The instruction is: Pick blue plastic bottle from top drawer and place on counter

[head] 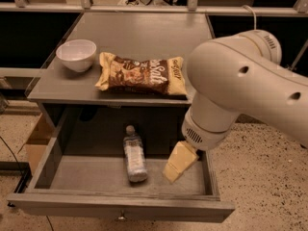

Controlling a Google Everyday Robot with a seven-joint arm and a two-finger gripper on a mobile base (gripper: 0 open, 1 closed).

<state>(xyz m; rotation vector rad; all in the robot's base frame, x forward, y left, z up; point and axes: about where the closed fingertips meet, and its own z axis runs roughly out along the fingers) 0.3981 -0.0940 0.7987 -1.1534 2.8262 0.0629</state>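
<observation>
The blue plastic bottle (pixel 134 156) lies on its side in the pulled-out top drawer (pixel 120 206), cap pointing to the back. It rests near the drawer's middle. My gripper (pixel 179 161), a pale yellow tip under the big white arm, hangs inside the drawer to the right of the bottle and a short way apart from it. Nothing shows in the gripper. Above the drawer, the grey counter (pixel 144 35) spreads out.
A white bowl (pixel 76 55) stands at the counter's left front. A brown and yellow snack bag (pixel 140 74) lies along the counter's front edge. My white arm (pixel 240 88) covers the counter's right front corner. A cardboard box (pixel 34 141) sits on the floor to the left.
</observation>
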